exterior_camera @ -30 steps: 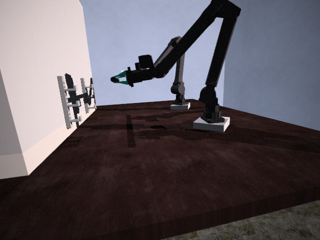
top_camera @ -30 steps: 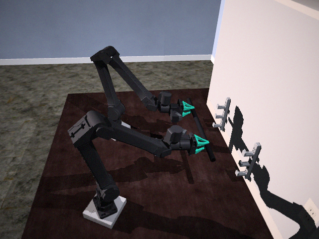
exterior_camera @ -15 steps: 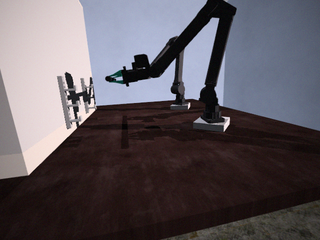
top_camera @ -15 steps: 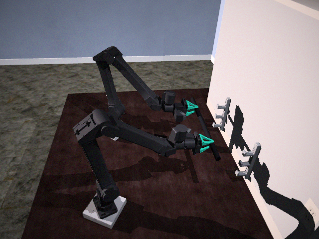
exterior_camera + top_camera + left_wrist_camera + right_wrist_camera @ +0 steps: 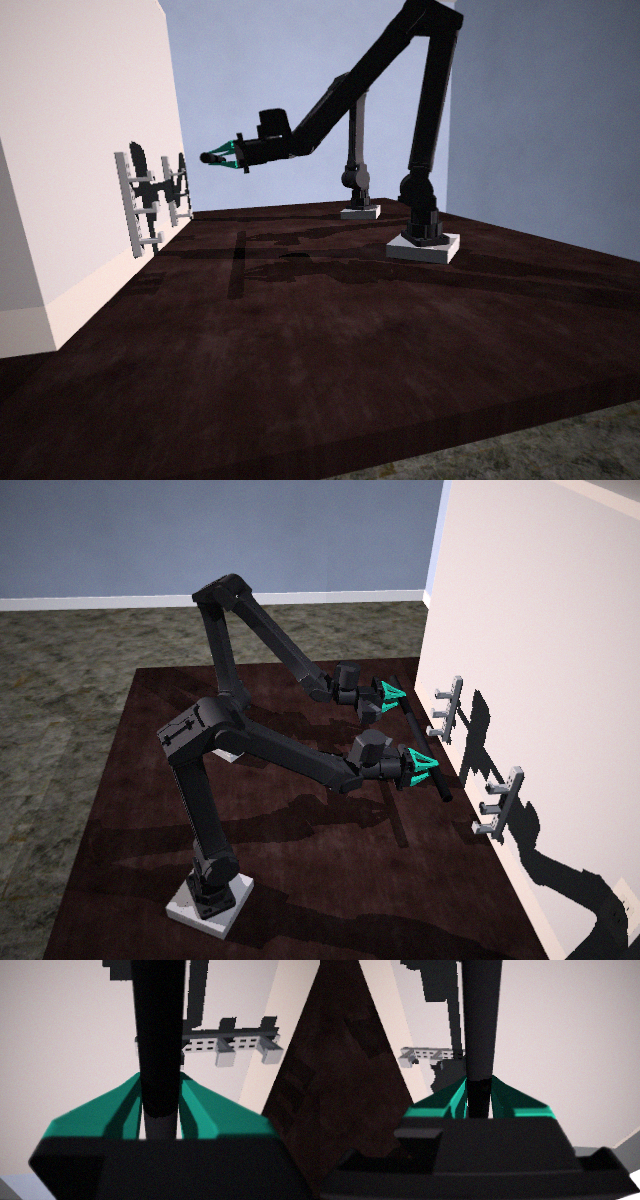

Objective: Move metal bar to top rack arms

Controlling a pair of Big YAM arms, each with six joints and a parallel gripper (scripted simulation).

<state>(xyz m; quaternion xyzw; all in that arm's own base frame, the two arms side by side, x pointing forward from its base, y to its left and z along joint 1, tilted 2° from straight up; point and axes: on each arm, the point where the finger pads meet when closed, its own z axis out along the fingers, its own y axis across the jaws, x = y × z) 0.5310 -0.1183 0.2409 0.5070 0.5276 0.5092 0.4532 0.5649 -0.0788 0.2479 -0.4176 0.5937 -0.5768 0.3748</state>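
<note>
From where I stand, both arms are reaching out toward the pale wall [image 5: 516,635] [image 5: 87,129], sharing one dark metal bar [image 5: 415,728] [image 5: 206,158] [image 5: 159,1025] [image 5: 482,1020]. The left gripper [image 5: 401,698] [image 5: 214,158] [image 5: 160,1079] is closed around it, a teal finger against each side, and the right gripper [image 5: 433,769] [image 5: 479,1079] has it clamped in the same way. The bar spans the gap between the two grippers and pokes out a little past each of them.

It hangs in the air above the dark reddish-brown table [image 5: 310,893] [image 5: 330,361], and its long shadow [image 5: 395,815] [image 5: 237,266] falls across the surface there. The bar stands off in front of the wall rack and touches none of its arms. The rack is two grey uprights: the left upright [image 5: 454,707] [image 5: 127,206] and the right upright [image 5: 510,802] [image 5: 166,178], each with three short hooked arms sticking out. From the side, the bar looks higher than the top arm [image 5: 140,179] of the left upright.

Behind the grippers, the left arm stands on a white base plate [image 5: 231,757] [image 5: 413,254], and the right arm on a matching white plate [image 5: 180,915] [image 5: 356,214]. Dark shadows of the equipment spread over the wall around the uprights.
</note>
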